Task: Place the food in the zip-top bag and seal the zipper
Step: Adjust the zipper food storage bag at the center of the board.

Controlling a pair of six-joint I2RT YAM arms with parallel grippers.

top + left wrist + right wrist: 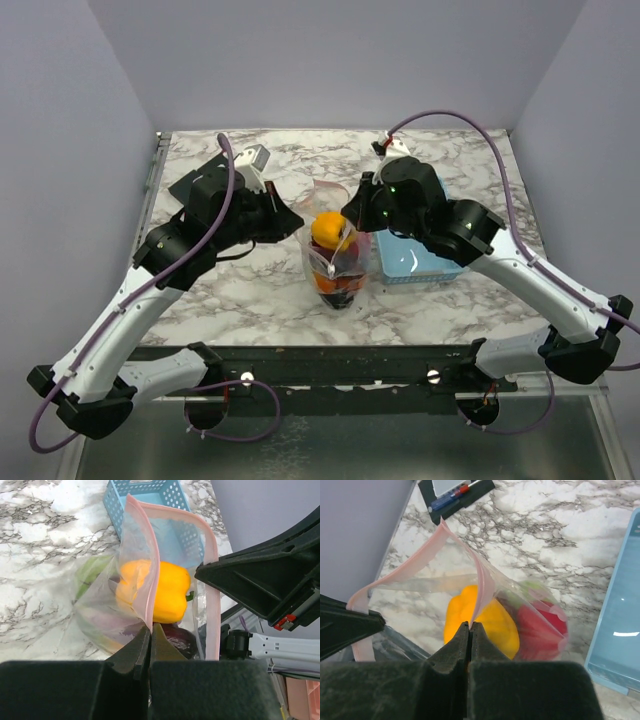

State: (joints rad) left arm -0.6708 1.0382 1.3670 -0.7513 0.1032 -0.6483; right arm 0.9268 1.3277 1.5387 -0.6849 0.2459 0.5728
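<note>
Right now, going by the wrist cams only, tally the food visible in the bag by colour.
yellow pepper: 1
red tomato: 1
green piece: 1
purple eggplant: 1
Total: 4 visible; the bag may hide more.

We see the clear zip-top bag (337, 272) standing upright, its pink zipper (214, 580) parted. Inside, we make out a yellow pepper (167, 592) on top, a red tomato (540, 625), a dark eggplant (181, 636) and a green piece (92, 572).
</note>
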